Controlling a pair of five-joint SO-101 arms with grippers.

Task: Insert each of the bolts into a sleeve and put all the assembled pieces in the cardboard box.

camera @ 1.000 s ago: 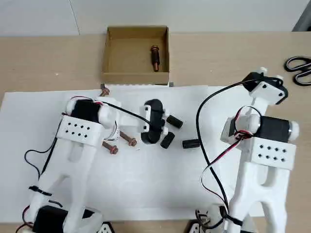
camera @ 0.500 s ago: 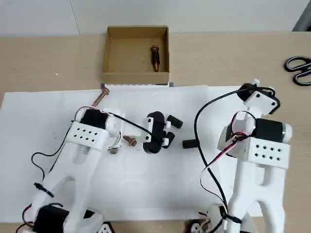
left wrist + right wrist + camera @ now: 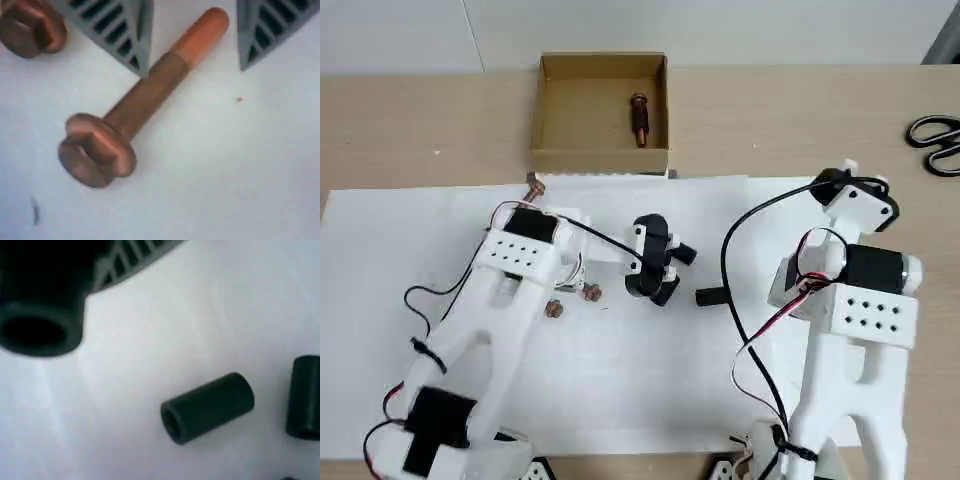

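Left wrist view gave the finger detail: left gripper (image 3: 192, 67) was open, grey fingers (image 3: 115, 30) spread either side of the shank of a copper bolt (image 3: 145, 105) that lay flat on the white paper (image 3: 225, 175), head toward lower left of frame, one fingertip just beside the shank, the other apart from it; second bolt head (image 3: 30, 27) sat in the upper left corner. Right wrist view: right gripper (image 3: 75, 285) was clamped on a held sleeve (image 3: 37, 330), black, bore facing the camera, upper left of frame; loose sleeve (image 3: 207, 407) lay on its side on the paper at lower centre, edge sleeve (image 3: 302, 397) cut by the right edge. High view gave the wider layout: cardboard box (image 3: 600, 160) at top centre on the table (image 3: 420, 120), just above the paper's top edge, with one assembled piece (image 3: 639, 119) inside near its right wall; left arm (image 3: 510, 270) at left centre over the bolts, two bolt heads (image 3: 588, 292) poking out beside it; right arm (image 3: 850, 300) at right; another sleeve (image 3: 712, 296) between the arms; scissors (image 3: 932, 142) at the far right edge
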